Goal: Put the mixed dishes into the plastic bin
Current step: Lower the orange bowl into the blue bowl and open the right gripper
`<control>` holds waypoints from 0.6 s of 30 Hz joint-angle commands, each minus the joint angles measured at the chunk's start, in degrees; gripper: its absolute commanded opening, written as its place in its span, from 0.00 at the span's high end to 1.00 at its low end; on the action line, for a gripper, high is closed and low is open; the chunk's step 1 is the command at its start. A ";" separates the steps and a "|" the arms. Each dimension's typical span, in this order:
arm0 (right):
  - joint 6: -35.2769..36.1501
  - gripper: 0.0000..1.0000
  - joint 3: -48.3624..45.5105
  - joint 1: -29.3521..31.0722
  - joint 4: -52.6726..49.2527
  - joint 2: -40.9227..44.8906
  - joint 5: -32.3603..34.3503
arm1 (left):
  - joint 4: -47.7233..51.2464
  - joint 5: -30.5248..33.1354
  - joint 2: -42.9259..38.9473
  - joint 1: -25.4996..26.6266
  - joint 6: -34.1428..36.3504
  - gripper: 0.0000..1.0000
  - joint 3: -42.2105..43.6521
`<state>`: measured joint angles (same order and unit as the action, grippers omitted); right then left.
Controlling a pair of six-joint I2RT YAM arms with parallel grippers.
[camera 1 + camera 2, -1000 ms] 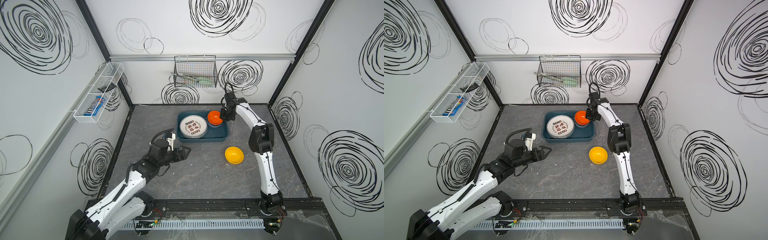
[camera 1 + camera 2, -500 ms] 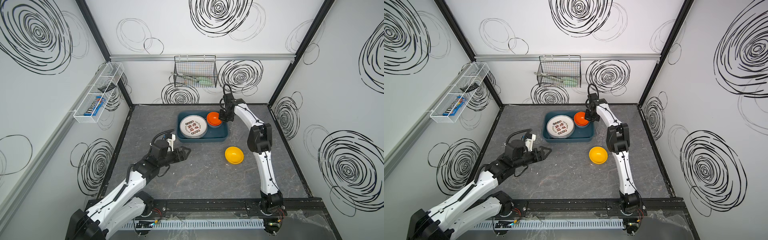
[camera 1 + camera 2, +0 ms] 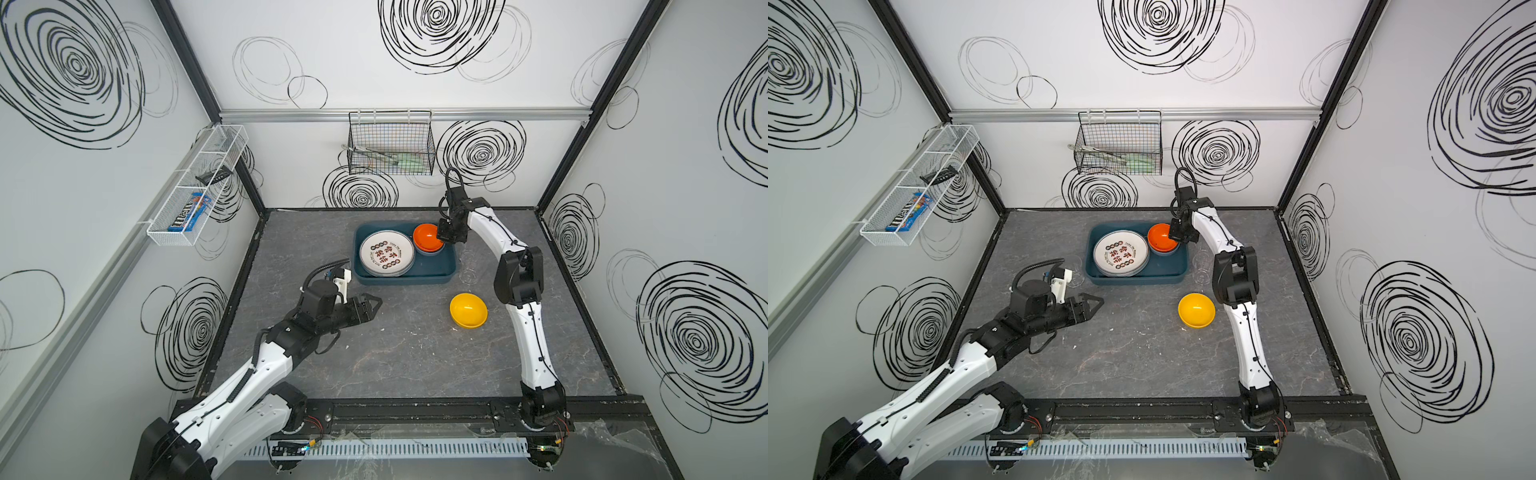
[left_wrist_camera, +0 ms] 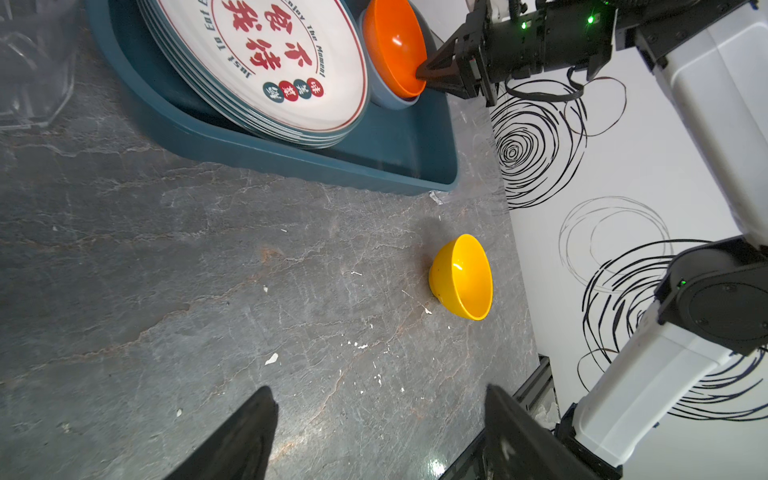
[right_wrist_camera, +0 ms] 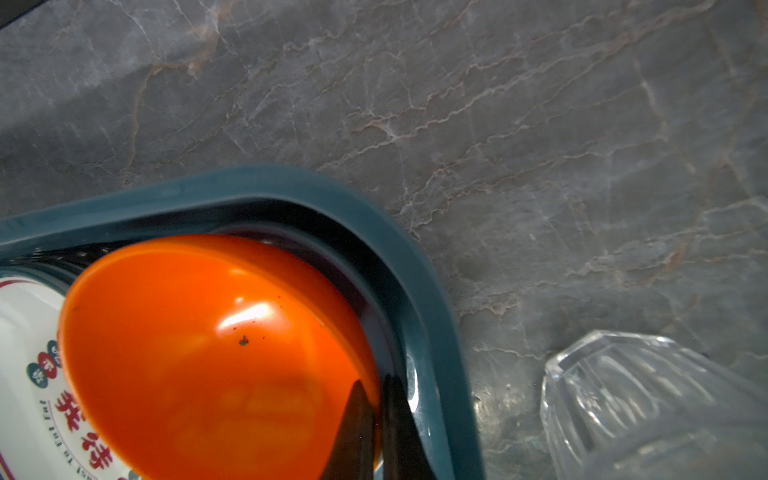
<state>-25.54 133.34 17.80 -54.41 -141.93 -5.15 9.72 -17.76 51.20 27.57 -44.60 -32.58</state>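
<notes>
Marbled grey tabletop bears smooth, round-cornered teal bin.

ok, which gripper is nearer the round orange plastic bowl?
Right. The right gripper is shut on the orange bowl's rim, inside the dark teal plastic bin; the left gripper is open in front of the bin.

Fittings around a grey marbled tabletop
A black wire basket on the back wall holds metal tongs; a white mesh shelf on the left-hand wall holds a blue candy packet and a dark object; black swirls mark the walls.
</notes>
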 commanded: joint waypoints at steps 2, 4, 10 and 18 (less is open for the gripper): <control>0.02 0.95 1.75 0.46 -0.51 -0.29 1.15 | -2.54 -0.28 -0.38 -0.22 -0.40 0.18 0.49; 0.05 0.93 1.75 0.52 -0.59 -0.23 1.54 | -2.60 -0.27 -0.37 -0.18 -0.40 0.18 0.45; 0.14 0.87 1.74 0.74 -0.60 0.36 1.87 | -2.78 -0.37 -0.53 -0.19 -0.75 0.18 0.91; 0.22 0.80 2.07 0.87 -0.78 1.73 2.24 | -2.96 -0.39 -0.92 -0.12 -1.10 0.18 1.19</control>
<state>-25.43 133.58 18.15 -54.43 -141.93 -3.75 9.08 -17.93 51.18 27.57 -45.08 -32.14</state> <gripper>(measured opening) 0.189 0.821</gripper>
